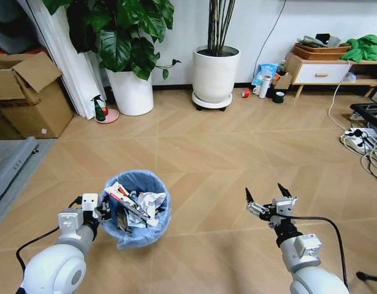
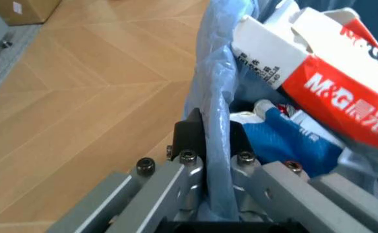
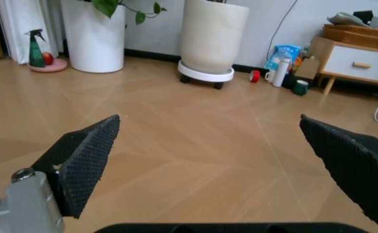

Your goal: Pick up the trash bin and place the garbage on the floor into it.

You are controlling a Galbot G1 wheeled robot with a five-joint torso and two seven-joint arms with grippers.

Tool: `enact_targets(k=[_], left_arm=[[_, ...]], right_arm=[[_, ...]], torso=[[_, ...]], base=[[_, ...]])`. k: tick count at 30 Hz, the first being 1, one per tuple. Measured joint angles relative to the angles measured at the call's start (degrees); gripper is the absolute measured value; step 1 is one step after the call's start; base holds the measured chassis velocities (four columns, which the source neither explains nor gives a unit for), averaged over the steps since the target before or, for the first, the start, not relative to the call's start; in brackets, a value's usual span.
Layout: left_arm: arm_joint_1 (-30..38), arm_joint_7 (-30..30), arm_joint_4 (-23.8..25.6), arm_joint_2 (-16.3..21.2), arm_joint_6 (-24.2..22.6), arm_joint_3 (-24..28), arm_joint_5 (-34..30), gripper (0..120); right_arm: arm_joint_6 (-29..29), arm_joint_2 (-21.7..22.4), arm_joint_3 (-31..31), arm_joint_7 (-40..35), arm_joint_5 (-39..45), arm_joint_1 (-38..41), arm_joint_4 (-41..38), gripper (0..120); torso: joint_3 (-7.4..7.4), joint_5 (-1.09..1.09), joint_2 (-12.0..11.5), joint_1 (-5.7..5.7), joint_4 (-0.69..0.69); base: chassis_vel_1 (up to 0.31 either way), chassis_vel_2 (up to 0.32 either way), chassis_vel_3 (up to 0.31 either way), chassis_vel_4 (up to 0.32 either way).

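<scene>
So right now my left gripper [image 1: 104, 211] is clamped on the rim of the trash bin [image 1: 137, 208]. From the left wrist camera, both fingers [image 2: 192, 133] are pinched tight with the blue bag liner [image 2: 215, 97] and the rim between them. The bin sits just to the inner side of that gripper, and it's stuffed: a red and white box [image 2: 325, 73], a blue-white packet [image 2: 299, 141] and tissue wads [image 1: 150, 202] are all in there.

My right gripper [image 1: 265, 197] hangs over bare floor [image 1: 213, 153] with its fingers spread wide, holding nothing. Nothing loose lies near it, and the open floor in front looks litter-free.

My read: the collecting part is basically done. The next move calls for keeping the bin level while my left gripper carries it, since the load is piled up to the rim.
</scene>
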State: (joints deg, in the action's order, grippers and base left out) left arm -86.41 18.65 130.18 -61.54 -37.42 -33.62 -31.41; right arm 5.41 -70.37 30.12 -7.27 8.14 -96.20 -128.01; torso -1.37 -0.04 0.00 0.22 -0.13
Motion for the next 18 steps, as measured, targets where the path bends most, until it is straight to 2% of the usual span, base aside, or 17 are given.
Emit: enact_targets(k=[6, 18], left_arm=[[0.0, 0.0, 0.0, -0.2, 0.1, 0.2, 0.1, 0], [0.0, 0.0, -0.3, -0.1, 0.3, 0.1, 0.1, 0]], right_arm=[[-0.1, 0.0, 0.0, 0.0, 0.0, 0.0, 0.3, 100], [-0.2, -0.2, -0.7, 0.1, -0.2, 0.1, 0.6, 100]], torso=[[0.00, 0.02, 0.0, 0.00, 0.00], [-0.01, -0.01, 0.0, 0.01, 0.00]], base=[[0.126, -0.137, -0.139, 0.135], [0.069, -0.084, -0.062, 0.076]])
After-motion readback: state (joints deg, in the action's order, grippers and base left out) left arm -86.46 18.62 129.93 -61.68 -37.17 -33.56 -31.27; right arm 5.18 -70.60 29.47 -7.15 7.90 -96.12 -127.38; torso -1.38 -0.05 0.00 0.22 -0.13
